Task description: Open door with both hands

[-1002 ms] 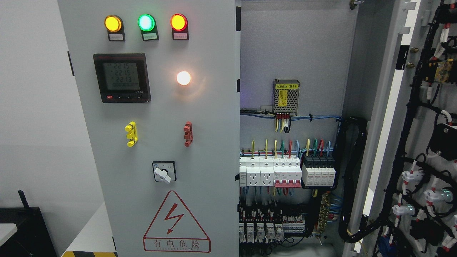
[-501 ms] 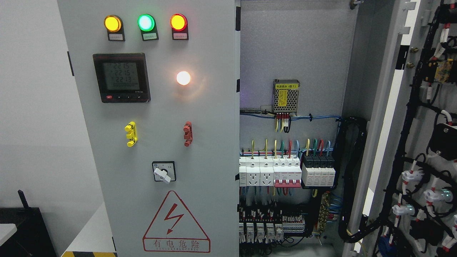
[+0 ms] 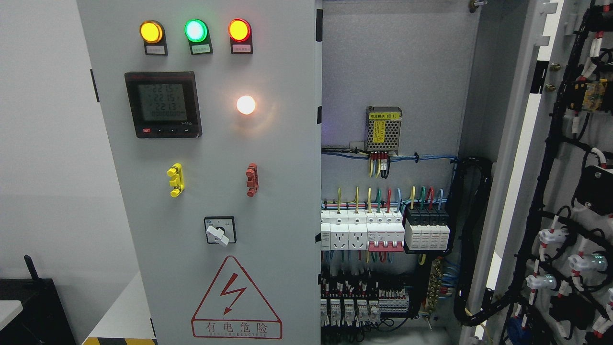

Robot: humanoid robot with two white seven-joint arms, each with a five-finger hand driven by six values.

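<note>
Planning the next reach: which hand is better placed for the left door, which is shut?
Cannot say: neither hand is in view. The right door already stands open; the left door is shut.

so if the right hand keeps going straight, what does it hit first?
Can't say: neither hand is in the head view, so no heading to extend. Visible: right door swung open, left door closed.
</note>
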